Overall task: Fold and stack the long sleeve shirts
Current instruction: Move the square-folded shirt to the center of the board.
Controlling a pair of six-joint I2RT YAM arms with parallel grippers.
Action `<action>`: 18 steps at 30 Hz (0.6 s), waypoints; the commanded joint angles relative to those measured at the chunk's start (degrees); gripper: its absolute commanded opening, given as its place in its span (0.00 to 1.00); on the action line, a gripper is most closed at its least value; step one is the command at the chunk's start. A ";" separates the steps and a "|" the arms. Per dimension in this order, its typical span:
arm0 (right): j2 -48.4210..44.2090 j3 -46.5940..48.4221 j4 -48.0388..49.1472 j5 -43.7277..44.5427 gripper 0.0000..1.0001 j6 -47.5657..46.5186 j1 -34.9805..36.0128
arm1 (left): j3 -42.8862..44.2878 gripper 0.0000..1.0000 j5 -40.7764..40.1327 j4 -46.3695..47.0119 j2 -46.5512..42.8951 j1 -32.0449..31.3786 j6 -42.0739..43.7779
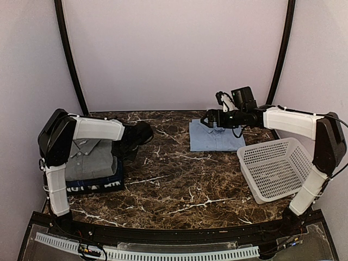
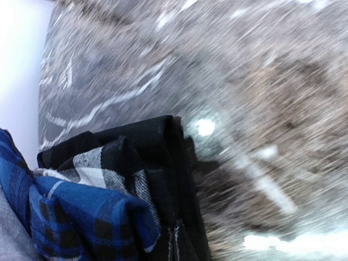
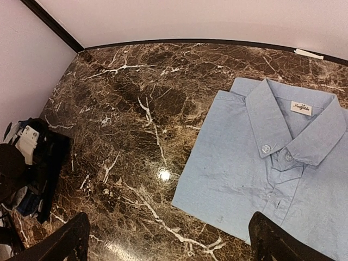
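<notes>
A folded light blue shirt lies flat just right of centre at the back of the glossy, marble-patterned desk, its collar buttoned and its soft cloth faintly creased. The right end effector hovers above its far left part, fingers spread wide. At the left, a grey collared shirt sits on a navy lettered one. Just beside that pile the left end effector is closed; whether it grips cloth I cannot tell. Risk: pinching only the top layer would likely unravel the fold when lifted.

On the dark marble table, a white lattice basket sits at right.
</notes>
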 commanded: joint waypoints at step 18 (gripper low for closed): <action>-12.13 -9.38 2.08 9.30 0.99 4.41 -7.44 | 28.31 0.00 15.24 6.14 15.55 -8.44 4.39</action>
